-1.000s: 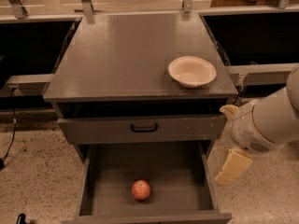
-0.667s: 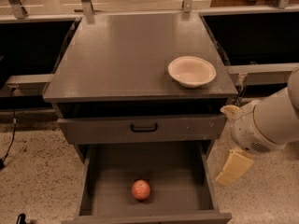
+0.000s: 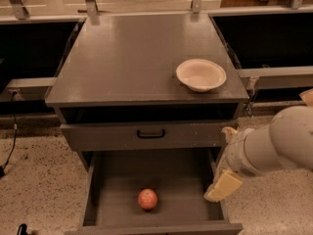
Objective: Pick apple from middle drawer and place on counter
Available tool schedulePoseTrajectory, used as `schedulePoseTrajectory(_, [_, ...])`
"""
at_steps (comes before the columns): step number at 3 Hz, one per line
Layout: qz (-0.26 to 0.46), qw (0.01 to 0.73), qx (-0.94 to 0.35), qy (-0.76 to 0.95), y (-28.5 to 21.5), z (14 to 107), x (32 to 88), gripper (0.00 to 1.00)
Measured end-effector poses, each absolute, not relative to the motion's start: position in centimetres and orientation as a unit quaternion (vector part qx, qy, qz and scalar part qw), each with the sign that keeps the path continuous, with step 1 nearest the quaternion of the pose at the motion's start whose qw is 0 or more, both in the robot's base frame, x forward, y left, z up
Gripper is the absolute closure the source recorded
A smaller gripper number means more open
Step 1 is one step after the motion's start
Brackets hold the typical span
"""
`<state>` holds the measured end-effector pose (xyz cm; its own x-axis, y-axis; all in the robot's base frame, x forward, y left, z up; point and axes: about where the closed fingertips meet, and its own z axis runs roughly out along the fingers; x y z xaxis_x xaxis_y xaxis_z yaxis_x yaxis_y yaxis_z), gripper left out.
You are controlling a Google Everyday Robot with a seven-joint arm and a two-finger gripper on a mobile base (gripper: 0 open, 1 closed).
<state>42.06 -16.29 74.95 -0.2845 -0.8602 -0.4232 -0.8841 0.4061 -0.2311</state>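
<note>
Our hand (image 3: 222, 185) has dipped slightly left, toward the right wall of the middle drawer (image 3: 117, 177); it is fully open. The apple (image 3: 147, 199) lies untouched on the drawer floor, so the reach is still ahead of us.

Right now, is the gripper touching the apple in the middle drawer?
Apart. The camera view shows the gripper at the right wall of the middle drawer, and bare drawer floor lies between it and the apple.
</note>
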Motion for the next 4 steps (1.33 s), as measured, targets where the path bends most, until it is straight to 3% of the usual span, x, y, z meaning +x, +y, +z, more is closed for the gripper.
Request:
schedulePoseTrajectory(2, [0.003,0.276,-0.531,0.802,-15.5,71.7,43.3,0.0])
schedulePoseTrajectory(4, [0.039,0.298,-0.537,0.788,-14.0,62.3,44.1,0.0])
